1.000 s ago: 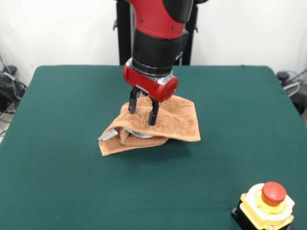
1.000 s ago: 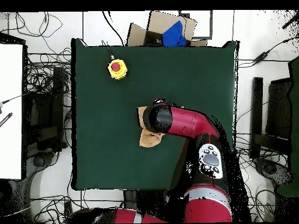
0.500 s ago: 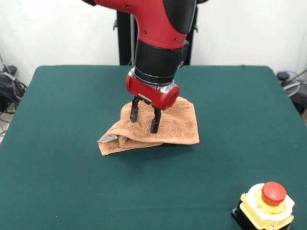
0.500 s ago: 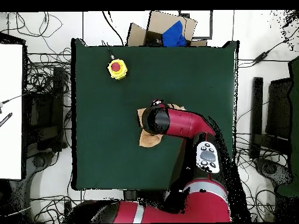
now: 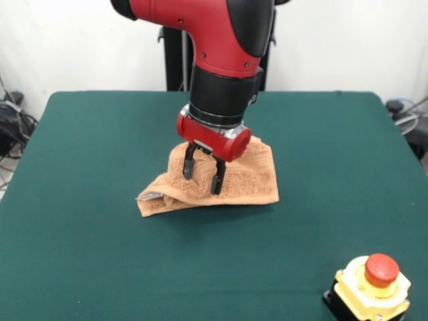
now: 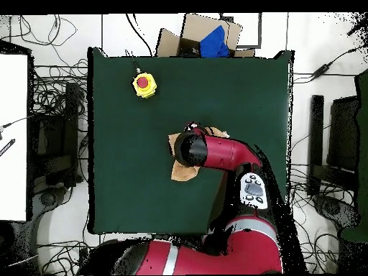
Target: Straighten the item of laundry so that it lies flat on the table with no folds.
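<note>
The item of laundry (image 5: 247,177) is an orange-tan towel, folded over itself in a rumpled heap near the middle of the green table (image 5: 87,154). A small grey tag (image 5: 150,195) sticks out at its left corner. My gripper (image 5: 202,176) points down onto the towel's front fold, open, with both black fingers (image 5: 217,178) touching the cloth. In the overhead view the red arm covers most of the towel (image 6: 181,172), and the gripper itself is hidden there.
A yellow box with a red button (image 5: 372,284) stands near the table's front right corner; in the overhead view the button box (image 6: 144,84) is at the upper left. A cardboard box (image 6: 205,36) sits beyond the table edge.
The gripper has lowered and shifted slightly right onto the towel. The raised front fold, which showed a pale underside, has been pressed flatter.
</note>
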